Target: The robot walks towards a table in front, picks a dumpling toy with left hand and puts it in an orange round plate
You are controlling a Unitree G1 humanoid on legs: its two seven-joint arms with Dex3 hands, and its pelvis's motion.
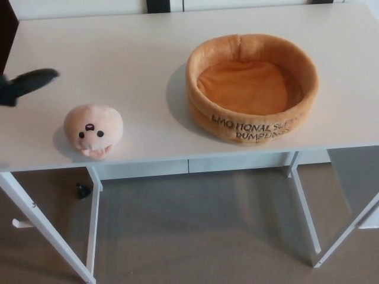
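A round, pale peach plush dumpling toy [93, 129] with two black dot eyes and a small dark mouth lies upside down near the front left edge. Well apart to its right rests an orange round plush plate [251, 87] with high soft walls, empty, black lettering along its front side.
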